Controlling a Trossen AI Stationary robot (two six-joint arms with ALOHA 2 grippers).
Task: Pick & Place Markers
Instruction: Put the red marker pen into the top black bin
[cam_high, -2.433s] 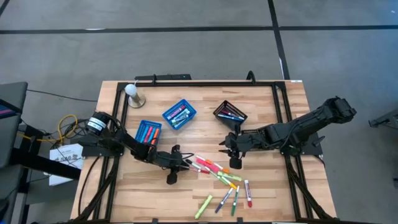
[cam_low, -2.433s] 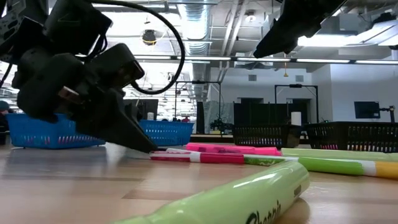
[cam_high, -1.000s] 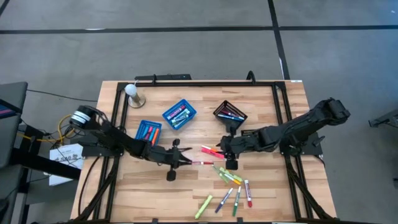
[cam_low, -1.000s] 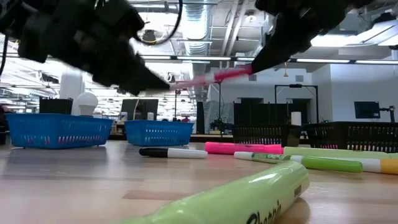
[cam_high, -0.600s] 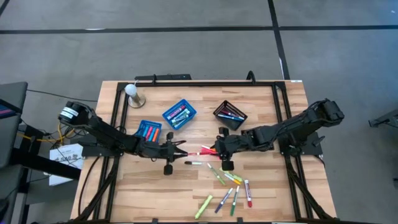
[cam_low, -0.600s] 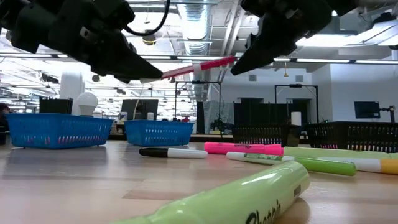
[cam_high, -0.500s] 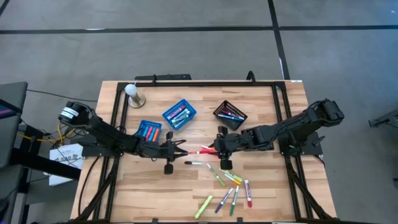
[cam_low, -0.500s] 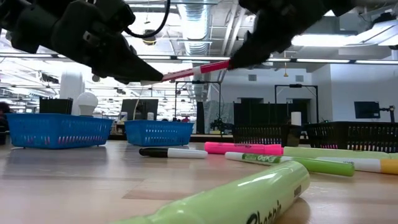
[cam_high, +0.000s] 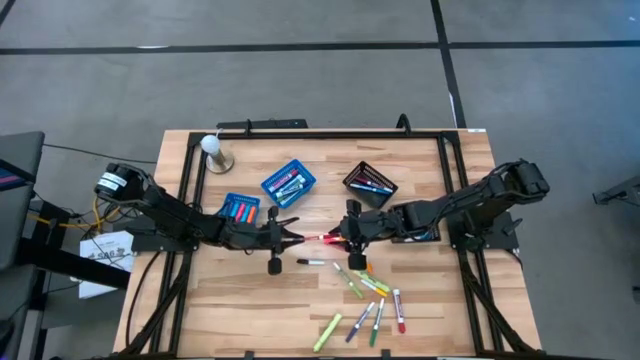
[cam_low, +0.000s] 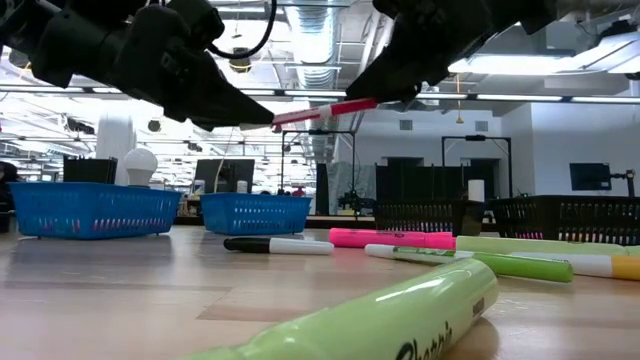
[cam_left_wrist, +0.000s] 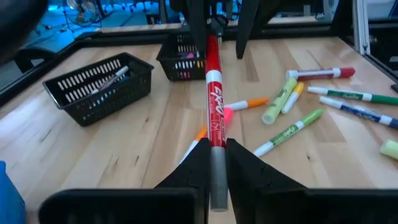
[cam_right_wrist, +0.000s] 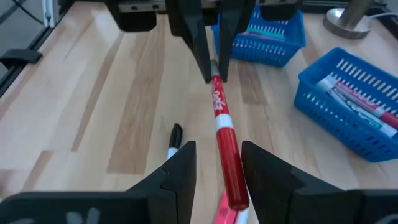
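- My left hand (cam_high: 291, 240) is clenched on the grey end of a red marker (cam_low: 325, 110), holding it level in the air above the middle of the worktop (cam_high: 440, 320)
- My right hand (cam_high: 338, 238) meets it from the opposite side; its fingers (cam_right_wrist: 186, 180) stand either side of the marker's red cap with a gap showing, so I read it as released, not gripping
- Below the held marker, a black-capped marker (cam_high: 311, 262) lies on the worktop
- More markers (cam_high: 375, 300) in green, orange, pink, blue and red are scattered nearer the front edge
- Two blue baskets (cam_high: 288, 184) behind my left hand and a black mesh basket (cam_high: 369, 184) behind my right each hold some markers
- A white bulb on a metal base (cam_high: 212, 150) stands at the far left corner
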